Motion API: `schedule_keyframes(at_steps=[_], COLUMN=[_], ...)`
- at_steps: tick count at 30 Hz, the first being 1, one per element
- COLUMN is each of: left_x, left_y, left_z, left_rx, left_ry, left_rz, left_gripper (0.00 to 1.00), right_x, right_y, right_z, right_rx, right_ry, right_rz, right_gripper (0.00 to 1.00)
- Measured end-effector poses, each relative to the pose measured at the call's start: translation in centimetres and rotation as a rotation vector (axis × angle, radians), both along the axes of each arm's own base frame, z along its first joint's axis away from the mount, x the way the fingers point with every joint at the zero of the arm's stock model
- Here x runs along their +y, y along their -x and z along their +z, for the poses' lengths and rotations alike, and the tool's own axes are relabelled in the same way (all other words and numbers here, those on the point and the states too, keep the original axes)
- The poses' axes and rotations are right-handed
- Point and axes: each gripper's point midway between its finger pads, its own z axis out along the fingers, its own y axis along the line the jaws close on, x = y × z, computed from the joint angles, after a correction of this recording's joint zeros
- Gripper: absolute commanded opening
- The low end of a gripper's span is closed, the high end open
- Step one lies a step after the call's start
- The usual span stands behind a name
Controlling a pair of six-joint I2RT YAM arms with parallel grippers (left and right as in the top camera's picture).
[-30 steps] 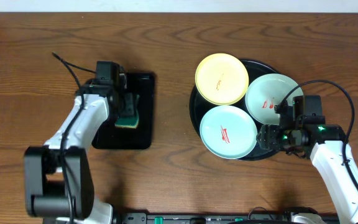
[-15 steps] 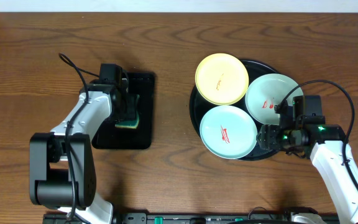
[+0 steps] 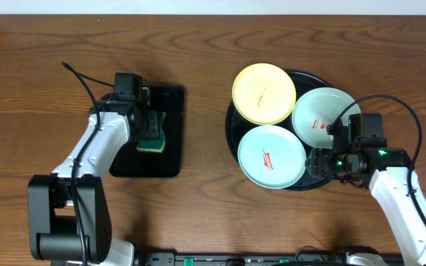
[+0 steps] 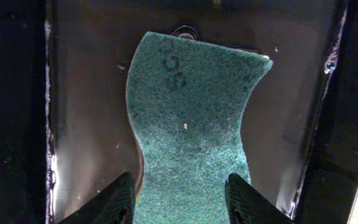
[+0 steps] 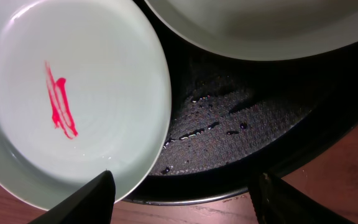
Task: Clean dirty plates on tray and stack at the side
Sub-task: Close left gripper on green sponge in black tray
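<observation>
Left arm: reaches forward from the near-left of the wooden table (image 3: pixel 43 81), wrist over the small rectangular black tray (image 3: pixel 170 100). The left gripper (image 4: pixel 179 202) points down at a green scouring sponge (image 4: pixel 191 124) lying in that tray. In the left wrist view, both fingertips (image 4: pixel 114 199) hover above the near end of the sponge, one on each side, not yet closed on it. The sponge's top is a coarse dark green pad with wavy edges; the tray floor around it is wet and glossy.

Right arm: comes in from the near-right corner, wrist at the near-right rim of the large round black tray (image 3: pixel 231 137). The right gripper (image 5: pixel 185 196) hangs with its jaws wide apart, empty, touching nothing; one fingertip lies over the rim of a plate, the other over the tray's rim.

Plates: three lie in the round tray, touching or overlapping at their edges.
- Pale yellow plate (image 3: pixel 264 93): far-left, overhanging the tray rim, faint orange smear at centre.
- Mint plate (image 3: pixel 324 117): far-right, red smear.
- Mint plate (image 5: pixel 67 93): nearest, red streak at centre, overhanging the near rim.

Droplets of water show on the bare tray floor between the two mint plates.
</observation>
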Motion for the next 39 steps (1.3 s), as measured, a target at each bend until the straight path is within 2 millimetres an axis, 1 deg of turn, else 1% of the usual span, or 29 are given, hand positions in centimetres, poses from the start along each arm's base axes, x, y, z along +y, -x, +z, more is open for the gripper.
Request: schedule_keyframes(at_steps=[11, 39], left_x=[-0.5, -0.5], left_y=[0.1, -0.3], left_z=[-1.6, -1.5], left_rx=[0.039, 0.025], left_ry=[0.027, 0.027], left_rz=[-0.008, -0.008], left_gripper=[0.48, 0.47], right_x=[0.0, 0.0], right_y=[0.0, 0.0], right_z=[0.0, 0.0], right_rx=[0.000, 0.000], right_ry=[0.001, 0.001], right_rz=[0.000, 0.000], right_gripper=[0.68, 0.68])
